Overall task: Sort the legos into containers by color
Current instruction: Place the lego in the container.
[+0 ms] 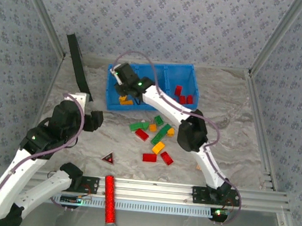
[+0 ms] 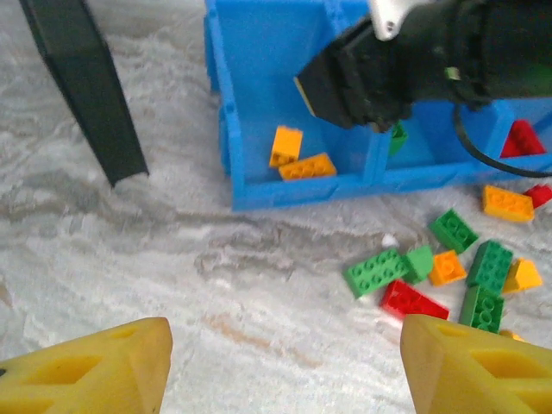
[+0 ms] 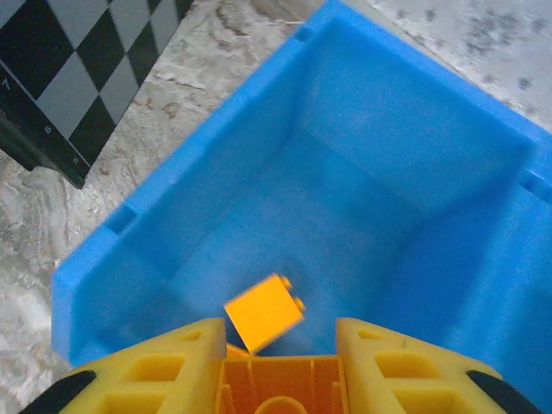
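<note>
Step in hand, as I judge it: delivering an orange brick (image 3: 280,388) to the bin's (image 1: 183,71) left compartment. The bin sits at the worktop's (image 1: 235,126) far edge.

Right pincer (image 3: 278,345): nearly closed, clamping that brick above the compartment.

Left pincer (image 2: 285,345): spread wide, empty, toward the left edge.

Next move: release, then fetch from the loose legos (image 1: 158,147) mid-worktop.

The right wrist view gives the grip itself. The left wrist view gives two orange bricks (image 2: 308,166) on that compartment's floor.

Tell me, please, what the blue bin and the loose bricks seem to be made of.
The blue bin looks like moulded plastic: smooth, faintly shiny walls of one uniform colour. The bricks look like hard, glossy plastic, judging by their crisp studs and saturated colours.
</note>
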You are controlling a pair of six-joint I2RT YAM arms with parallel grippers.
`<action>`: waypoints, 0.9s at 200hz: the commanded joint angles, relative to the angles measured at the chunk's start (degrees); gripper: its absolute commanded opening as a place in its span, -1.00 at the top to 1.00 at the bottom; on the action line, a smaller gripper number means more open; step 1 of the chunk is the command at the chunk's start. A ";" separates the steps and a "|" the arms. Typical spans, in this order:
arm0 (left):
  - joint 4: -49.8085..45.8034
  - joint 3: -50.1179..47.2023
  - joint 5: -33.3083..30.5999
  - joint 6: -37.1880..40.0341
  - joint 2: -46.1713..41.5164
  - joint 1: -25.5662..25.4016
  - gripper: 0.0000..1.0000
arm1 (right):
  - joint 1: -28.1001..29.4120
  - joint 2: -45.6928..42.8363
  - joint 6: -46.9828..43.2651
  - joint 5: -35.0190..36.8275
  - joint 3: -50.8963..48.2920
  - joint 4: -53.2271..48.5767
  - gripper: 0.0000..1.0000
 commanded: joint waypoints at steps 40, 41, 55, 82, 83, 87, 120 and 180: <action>-5.04 -3.70 2.52 -4.00 -5.01 0.24 -0.42 | 0.11 11.51 -2.18 4.69 12.34 -0.58 0.45; -5.00 -3.76 2.57 -4.06 -5.05 0.24 -0.42 | 0.08 11.55 -2.09 4.67 12.34 -0.58 0.45; -5.02 -4.41 3.68 -4.76 -5.34 0.24 -0.42 | -0.25 12.29 -0.77 4.09 12.20 -0.51 0.45; -4.10 -6.67 6.83 -6.11 -5.88 0.25 -0.42 | -0.39 12.99 0.32 3.24 10.10 -0.58 0.44; -4.04 -6.79 7.01 -6.12 -5.89 0.29 -0.42 | -0.43 13.04 0.35 3.24 10.04 -0.58 0.44; -3.80 -7.27 7.49 -6.26 -5.89 0.24 -0.42 | -0.46 13.15 0.56 3.16 9.83 -0.58 0.43; -3.25 -8.85 9.65 -7.85 -5.28 0.08 -0.50 | -0.65 13.35 1.89 2.83 7.70 -0.20 0.41; -1.86 -10.15 11.43 -7.90 -3.51 -2.95 -0.51 | -0.81 13.53 2.57 0.96 7.33 0.39 0.25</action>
